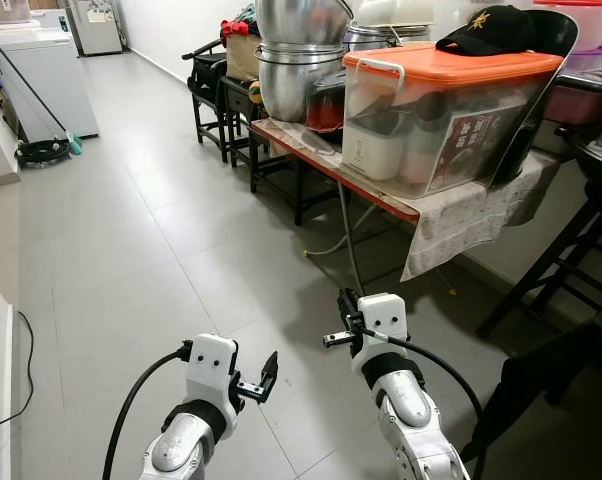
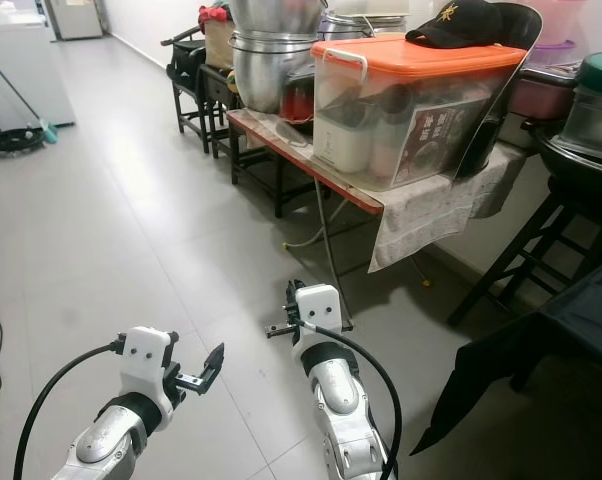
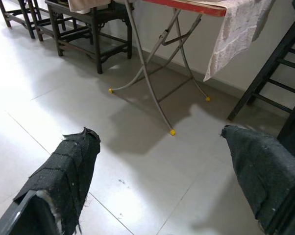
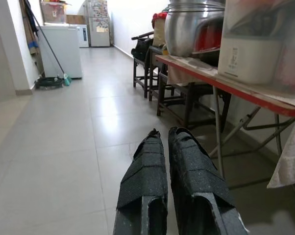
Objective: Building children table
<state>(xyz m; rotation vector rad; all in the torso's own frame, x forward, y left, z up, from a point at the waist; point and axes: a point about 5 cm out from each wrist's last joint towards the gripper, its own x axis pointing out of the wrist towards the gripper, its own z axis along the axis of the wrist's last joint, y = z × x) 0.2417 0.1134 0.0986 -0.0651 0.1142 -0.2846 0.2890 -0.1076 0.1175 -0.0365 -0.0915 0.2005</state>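
No table parts lie on the grey tiled floor (image 1: pixel 151 250) in front of me. My left gripper (image 1: pixel 259 380) is held low over the tiles, and in the left wrist view its two black fingers (image 3: pixel 71 166) stand wide apart, open and empty. My right gripper (image 1: pixel 341 320) hovers a little farther forward, close to the leg of a folding table (image 1: pixel 326 168). In the right wrist view its fingers (image 4: pixel 145 171) are pressed together, shut on nothing.
The red-edged folding table along the right wall carries an orange-lidded plastic bin (image 1: pixel 441 110), a black cap (image 1: pixel 491 30) and steel pots (image 1: pixel 296 60). Dark stools (image 1: pixel 216 95) stand beyond it, another stool (image 1: pixel 571 260) and dark cloth (image 1: pixel 551 370) at right. A white freezer (image 1: pixel 46 75) and a cable (image 1: pixel 21 370) are at left.
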